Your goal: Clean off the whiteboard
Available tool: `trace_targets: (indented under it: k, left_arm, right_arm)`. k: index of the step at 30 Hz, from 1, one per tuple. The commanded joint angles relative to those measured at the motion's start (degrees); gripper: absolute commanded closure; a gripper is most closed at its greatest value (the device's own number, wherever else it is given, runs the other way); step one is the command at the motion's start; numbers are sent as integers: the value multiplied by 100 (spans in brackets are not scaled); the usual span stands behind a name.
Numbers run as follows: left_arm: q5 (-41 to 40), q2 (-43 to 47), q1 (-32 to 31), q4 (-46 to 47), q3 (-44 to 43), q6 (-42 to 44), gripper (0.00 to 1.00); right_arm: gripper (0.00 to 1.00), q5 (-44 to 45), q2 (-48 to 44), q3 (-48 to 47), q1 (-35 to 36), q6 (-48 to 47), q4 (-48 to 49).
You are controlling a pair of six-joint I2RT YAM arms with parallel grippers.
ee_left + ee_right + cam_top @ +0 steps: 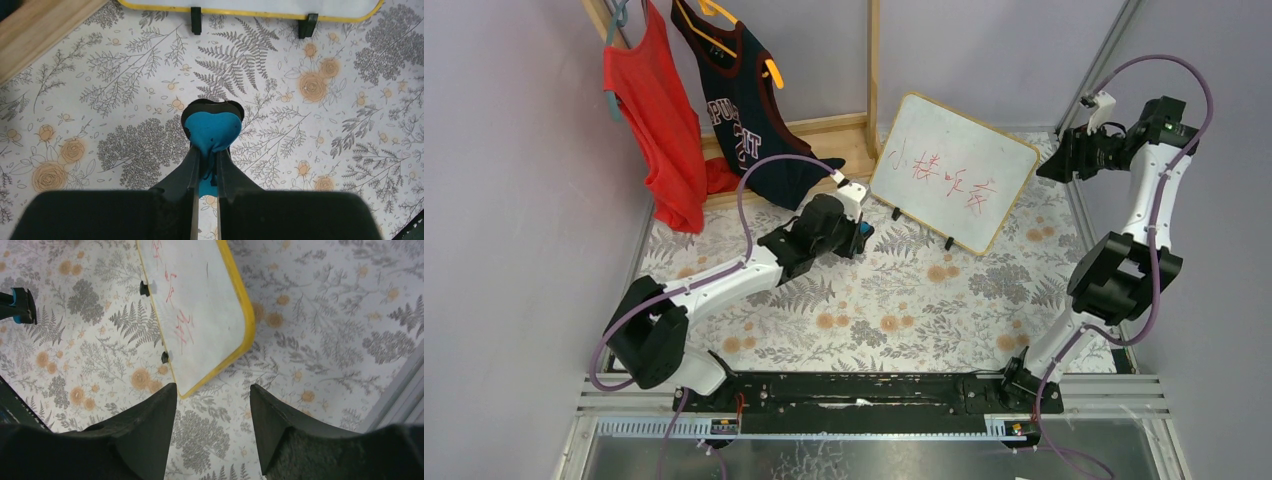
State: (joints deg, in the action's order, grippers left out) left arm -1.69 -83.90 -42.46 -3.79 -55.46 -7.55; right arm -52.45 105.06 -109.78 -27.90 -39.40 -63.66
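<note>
The whiteboard (954, 172) stands tilted on small black feet at the back of the table, with red writing across its face. Its lower edge shows in the left wrist view (250, 6), and its corner in the right wrist view (200, 315). My left gripper (864, 238) hovers just left of the board's near corner, shut on a small blue cloth (212, 127) that bulges out ahead of the fingertips. My right gripper (1049, 170) hangs beside the board's right edge, open, with nothing between its fingers (155, 420).
A red top (659, 130) and a navy jersey (744, 105) hang from a wooden rack (873, 70) at the back left. Its wooden base (40, 30) lies close to my left gripper. A metal rail (1074, 205) borders the floral cloth on the right.
</note>
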Motion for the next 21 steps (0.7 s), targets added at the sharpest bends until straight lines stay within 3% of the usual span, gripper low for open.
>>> trace_targets:
  k: [1, 14, 21]
  left_arm:
    - [60, 160, 74, 521, 30, -36, 100]
    - [-73, 364, 120, 515, 88, -1, 100]
    - [-76, 284, 139, 590, 97, -5, 100]
  right_arm:
    - [38, -359, 377, -752, 9, -33, -6]
    - [36, -865, 1653, -2341, 4, -579, -1087]
    - [34, -1042, 1417, -1850, 4, -740, -1016]
